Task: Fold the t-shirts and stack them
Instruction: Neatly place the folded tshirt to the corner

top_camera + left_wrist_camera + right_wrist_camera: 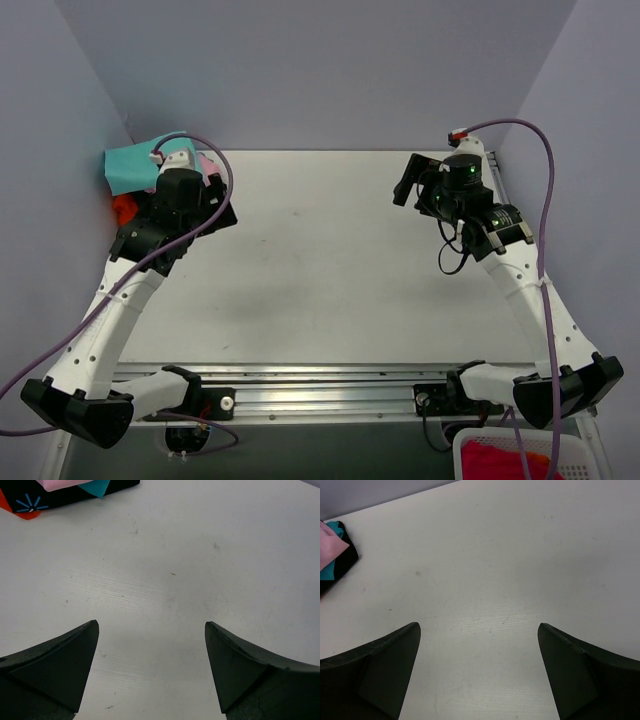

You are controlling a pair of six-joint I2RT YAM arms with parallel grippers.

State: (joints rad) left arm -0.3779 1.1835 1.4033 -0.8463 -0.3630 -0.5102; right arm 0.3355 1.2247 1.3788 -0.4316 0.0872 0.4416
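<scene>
— Top external first: where do the t-shirts (pixel 138 172) sit?

— Piled in the far left corner of the worktop (pixel 320 280), by the walls. From above, the teal shirt (pixel 132 165) shows most. An edge of the pink shirt (pixel 208 165) peeks out to its right. The orange-red shirt (pixel 123 208) shows at its near side, partly behind the left arm (pixel 110 300).

— And the black one?

— The left wrist view catches it. The black shirt (pixel 65 497), with a light-blue print, lies under corners of pink and teal, and orange-red shows at its lower left edge.

— How does the left pincer (pixel 151 624) stand?

— Spread wide with nothing between its fingers, only bare worktop. It is near the pile but apart from it.

— The right pincer (pixel 479 625)?

— Also spread wide and holding nothing, over the far right part of the worktop. It is well apart from the pile, which only shows at the left edge of its wrist view.

— Anything else around?

— A white basket (pixel 465 440) at the near right corner, past the worktop's near edge, with red cloth (pixel 495 462) in it.
</scene>
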